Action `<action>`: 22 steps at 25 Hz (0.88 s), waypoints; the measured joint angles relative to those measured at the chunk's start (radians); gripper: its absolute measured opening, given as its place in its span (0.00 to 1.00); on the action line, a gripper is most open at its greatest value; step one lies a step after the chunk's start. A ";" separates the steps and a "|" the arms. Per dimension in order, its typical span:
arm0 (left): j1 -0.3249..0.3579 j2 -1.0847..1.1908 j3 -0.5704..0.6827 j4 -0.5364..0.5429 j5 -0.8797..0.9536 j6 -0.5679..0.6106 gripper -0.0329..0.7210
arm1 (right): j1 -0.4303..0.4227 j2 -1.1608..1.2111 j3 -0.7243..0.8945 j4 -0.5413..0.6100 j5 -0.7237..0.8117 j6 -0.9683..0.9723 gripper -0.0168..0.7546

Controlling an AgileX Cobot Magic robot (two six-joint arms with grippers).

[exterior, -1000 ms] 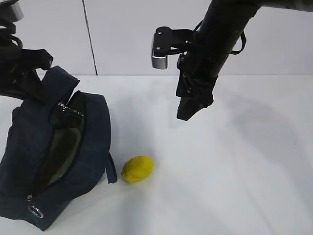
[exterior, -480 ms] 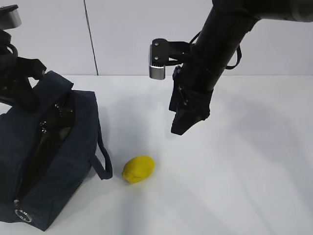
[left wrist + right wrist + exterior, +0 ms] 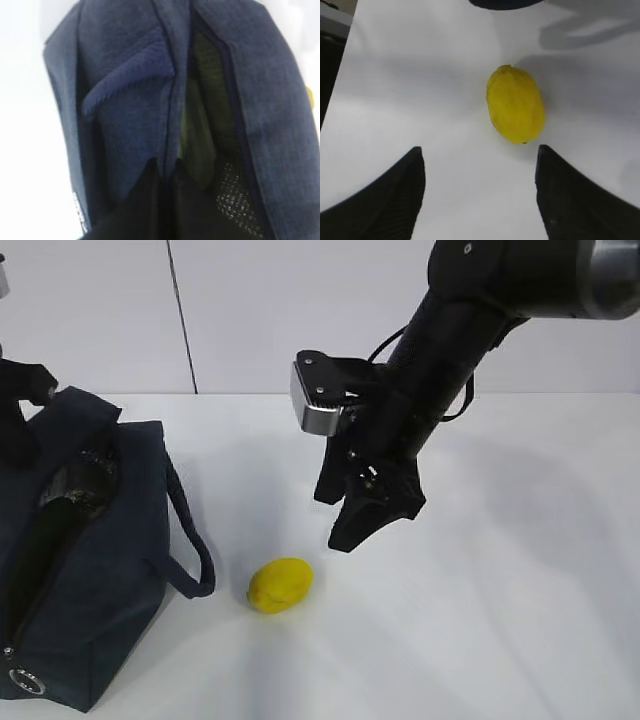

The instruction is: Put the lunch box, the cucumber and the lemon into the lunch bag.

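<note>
Exterior view: right gripper, fingers spread wide and empty, has dropped lower-left toward the lemon at centre bottom, readying a grasp, while the lunch bag has shifted left.

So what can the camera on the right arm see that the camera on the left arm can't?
Only the right wrist view shows the right gripper, open above the white table, with most of the lemon lying ahead of it. Only the left wrist view looks into the unzipped lunch bag, where something pale green shows in the gap. Both share the lemon, just a yellow sliver at the left view's edge, and some bag fabric.
</note>
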 joint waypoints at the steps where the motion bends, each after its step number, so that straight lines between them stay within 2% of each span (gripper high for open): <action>1: 0.013 -0.002 0.000 0.002 0.001 0.000 0.03 | 0.000 0.016 0.000 0.019 0.000 -0.034 0.70; 6: 0.048 -0.005 0.000 0.006 0.004 0.000 0.03 | 0.000 0.082 0.000 0.049 -0.008 -0.162 0.70; 12: 0.050 -0.005 0.000 0.007 0.002 0.000 0.03 | 0.000 0.109 0.000 0.072 -0.031 -0.217 0.70; 17: 0.050 -0.005 0.000 0.006 0.002 0.000 0.03 | 0.002 0.109 0.000 0.141 -0.096 -0.268 0.71; 22: 0.050 -0.005 0.000 0.006 0.002 0.000 0.03 | 0.021 0.109 0.000 0.146 -0.129 -0.277 0.78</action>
